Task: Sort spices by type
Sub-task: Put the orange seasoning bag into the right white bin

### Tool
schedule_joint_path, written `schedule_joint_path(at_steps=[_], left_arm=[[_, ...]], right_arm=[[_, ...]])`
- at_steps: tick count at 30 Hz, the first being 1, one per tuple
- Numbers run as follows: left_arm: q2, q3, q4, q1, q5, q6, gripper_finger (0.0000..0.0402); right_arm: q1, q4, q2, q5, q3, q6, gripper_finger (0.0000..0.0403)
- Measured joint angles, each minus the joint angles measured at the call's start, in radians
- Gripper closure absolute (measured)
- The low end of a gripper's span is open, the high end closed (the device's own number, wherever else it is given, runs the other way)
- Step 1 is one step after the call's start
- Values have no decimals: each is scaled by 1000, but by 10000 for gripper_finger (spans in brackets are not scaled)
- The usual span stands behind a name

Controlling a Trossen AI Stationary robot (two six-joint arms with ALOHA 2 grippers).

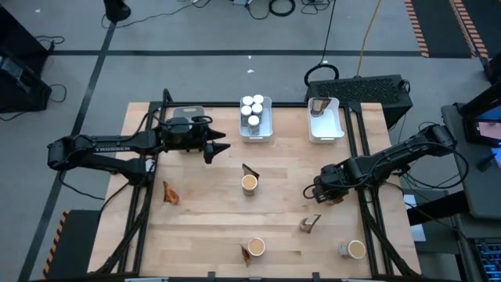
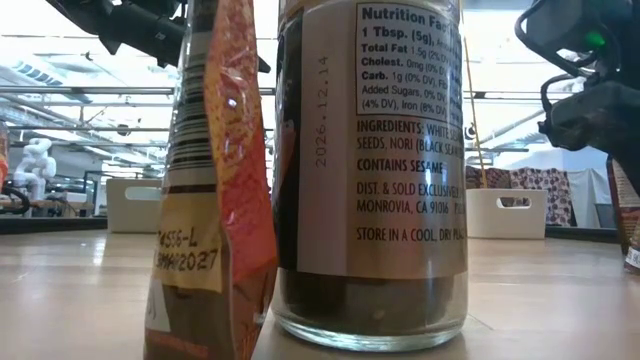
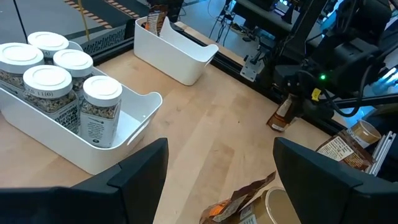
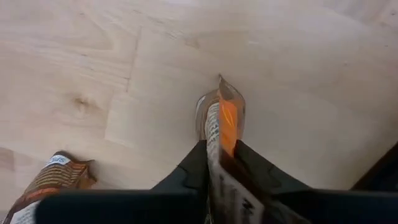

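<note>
Several white-capped jars [image 1: 252, 110] stand in the middle white tray [image 1: 268, 129]. One brown pouch [image 1: 317, 106] leans in the right white tray [image 1: 329, 129]. Tan-topped tubs [image 1: 249, 183] [image 1: 256, 247] [image 1: 356, 249] and pouches [image 1: 170, 192] [image 1: 310, 224] sit scattered on the table. My left gripper [image 1: 215, 149] hovers open beside the jar tray, with a tub and pouch [image 3: 249, 205] below it. My right gripper [image 1: 315, 190] is low over the table's right side, shut on a brown and orange pouch [image 4: 224, 118]. My right gripper pinches the pouch between its two fingers [image 4: 193, 165], and the pouch's free end [image 4: 221, 87] sticks out beyond the fingertips. The fingers point down toward the table. Whether the pouch touches the wood or hangs just above it, I cannot tell.
A grey tray [image 1: 184, 116] lies under my left arm at the far left. A pouch [image 2: 215, 200] and a tub [image 2: 370, 170] stand at the near edge, close before the low camera. Bare wood lies between the trays and the scattered items.
</note>
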Motion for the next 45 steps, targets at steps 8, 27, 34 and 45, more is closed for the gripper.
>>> schedule_joint_path(at_steps=[8, 27, 34, 45], left_arm=[[0, 0, 0, 0, 0, 0, 110], [0, 0, 1, 0, -1, 0, 110], [0, 0, 1, -1, -1, -18, 110], [0, 0, 2, -52, -3, -98, 110]], right_arm=[[0, 70, 0, -21, 2, -7, 395], [-147, -46, 0, 30, 238, -302, 397], [-332, -225, 0, 135, 447, -644, 397], [-770, -269, 15, 328, 660, -1463, 397]])
